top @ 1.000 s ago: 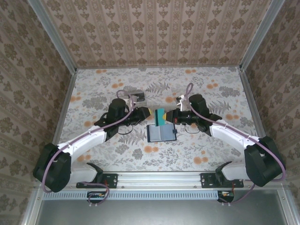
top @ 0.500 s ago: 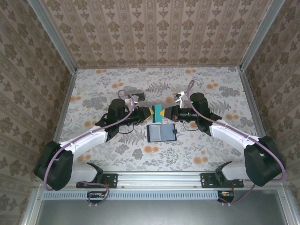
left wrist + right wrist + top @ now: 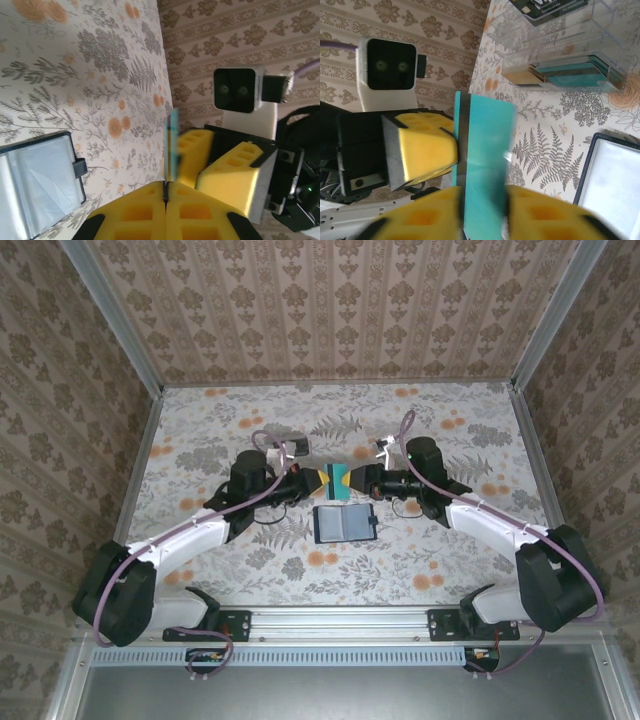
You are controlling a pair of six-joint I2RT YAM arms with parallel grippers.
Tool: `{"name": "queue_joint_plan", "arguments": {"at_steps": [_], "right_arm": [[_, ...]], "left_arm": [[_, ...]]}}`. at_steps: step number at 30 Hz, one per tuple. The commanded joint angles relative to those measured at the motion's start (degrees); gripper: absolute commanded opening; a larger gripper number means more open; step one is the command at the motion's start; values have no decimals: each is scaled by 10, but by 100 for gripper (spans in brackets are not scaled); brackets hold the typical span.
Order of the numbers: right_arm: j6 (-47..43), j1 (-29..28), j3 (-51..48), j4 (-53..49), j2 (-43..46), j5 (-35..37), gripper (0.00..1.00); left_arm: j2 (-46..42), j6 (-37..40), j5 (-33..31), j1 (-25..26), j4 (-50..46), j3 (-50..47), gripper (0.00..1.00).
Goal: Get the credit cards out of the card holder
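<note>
The teal card (image 3: 340, 477), which a second ago hung just above the card holder (image 3: 345, 523), is now higher in the frame, at centre between the two arms, and has changed hands. The left gripper (image 3: 165, 186) has closed. Its yellow fingers (image 3: 130, 215) are pressed together on the card's lower edge, seen edge-on. The right gripper (image 3: 485, 205) has let go. Its fingers (image 3: 420, 225) are spread on either side of the card, which looks blurred there.

So this card seems free of the holder and ready for the left arm to carry off. The holder lies open on the tabletop (image 3: 200, 420), just below the card, where it was. Whether its slots still hold cards I cannot tell.

A clear tray (image 3: 496, 35) with a stack of cards (image 3: 570, 75) sits nearby, upper right in the right wrist view. The right fingers, close around the card, likely need to back away first.
</note>
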State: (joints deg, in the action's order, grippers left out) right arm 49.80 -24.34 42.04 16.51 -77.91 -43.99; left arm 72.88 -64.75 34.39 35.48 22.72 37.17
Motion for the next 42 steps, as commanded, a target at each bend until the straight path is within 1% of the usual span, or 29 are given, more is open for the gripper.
{"name": "queue_joint_plan", "arguments": {"at_steps": [1, 4, 7, 8, 9, 11, 14, 16, 18, 20, 23, 25, 28, 31, 35, 37, 42], "right_arm": [[-11, 0, 7, -3, -5, -12, 65], [-21, 9, 10, -24, 2, -1, 82], [-52, 15, 23, -80, 10, 21, 93], [-65, 17, 30, -105, 12, 31, 98], [-74, 18, 34, -120, 14, 37, 100], [-92, 18, 42, -148, 18, 51, 100], [-117, 18, 49, -185, 26, 75, 100], [-136, 18, 58, -215, 29, 92, 100], [-163, 17, 73, -261, 28, 110, 100], [-185, 17, 81, -288, 33, 124, 100], [-204, 16, 83, -308, 40, 135, 100], [-213, 17, 83, -316, 42, 139, 100], [-217, 15, 84, -321, 41, 143, 100], [-218, 14, 82, -321, 42, 146, 100], [-218, 14, 82, -320, 42, 149, 100], [-218, 14, 82, -321, 40, 152, 100], [-217, 14, 88, -321, 32, 156, 100]], "left_arm": [[-20, 23, 17, 1, -14, 20, 0], [-33, 65, 16, -8, -85, 41, 0], [-46, 118, 11, -21, -165, 62, 0], [-50, 145, 7, -23, -202, 73, 0], [-52, 174, 0, -25, -239, 86, 0], [-53, 247, -27, -25, -337, 122, 0], [-42, 362, -95, -25, -468, 177, 0], [-31, 431, -154, -24, -531, 208, 0], [-21, 494, -202, -22, -566, 229, 0], [-14, 555, -248, -18, -575, 238, 0], [-3, 652, -309, -7, -563, 236, 0], [9, 732, -342, 5, -553, 231, 0], [30, 845, -352, 20, -553, 234, 0], [46, 934, -357, 26, -547, 233, 0], [62, 1016, -354, 27, -513, 224, 0], [78, 1052, -369, 29, -494, 220, 0], [132, 1116, -378, 35, -476, 227, 0]]}}
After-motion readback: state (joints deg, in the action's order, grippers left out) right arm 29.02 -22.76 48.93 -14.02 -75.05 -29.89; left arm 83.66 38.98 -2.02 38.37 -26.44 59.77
